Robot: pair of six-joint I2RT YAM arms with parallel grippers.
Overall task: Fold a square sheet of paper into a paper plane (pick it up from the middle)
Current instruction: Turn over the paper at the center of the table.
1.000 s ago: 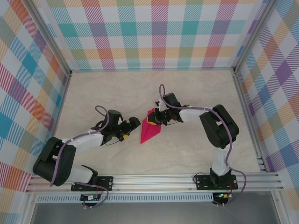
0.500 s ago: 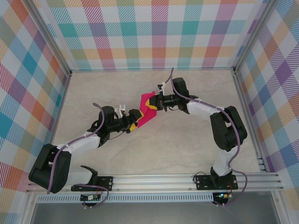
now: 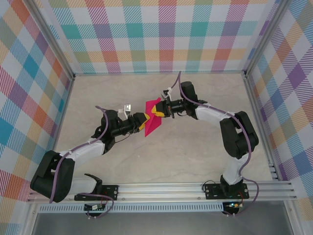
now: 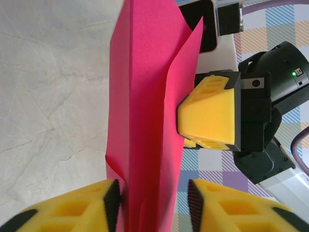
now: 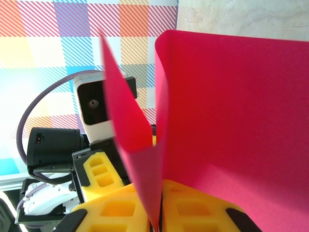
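The magenta-pink paper, folded into a narrow dart-like paper plane (image 3: 153,120), hangs above the middle of the table between both arms. My right gripper (image 3: 161,108) is shut on its far end; in the right wrist view the yellow fingers (image 5: 123,212) pinch the crease and the paper plane (image 5: 231,111) fans upward. My left gripper (image 3: 141,122) reaches in from the left. In the left wrist view the paper plane (image 4: 140,121) stands between the jaws of my left gripper (image 4: 153,205): the left pad touches it and a narrow gap remains at the right pad.
The beige marble-look table (image 3: 195,152) lies under the arms. Plaid walls (image 3: 161,39) close it in at the back and both sides. An aluminium rail (image 3: 161,188) with the arm bases runs along the near edge.
My right gripper has lifted the paper off the table and carried it toward the back. My left gripper has moved up to it and its jaws have narrowed around the paper.
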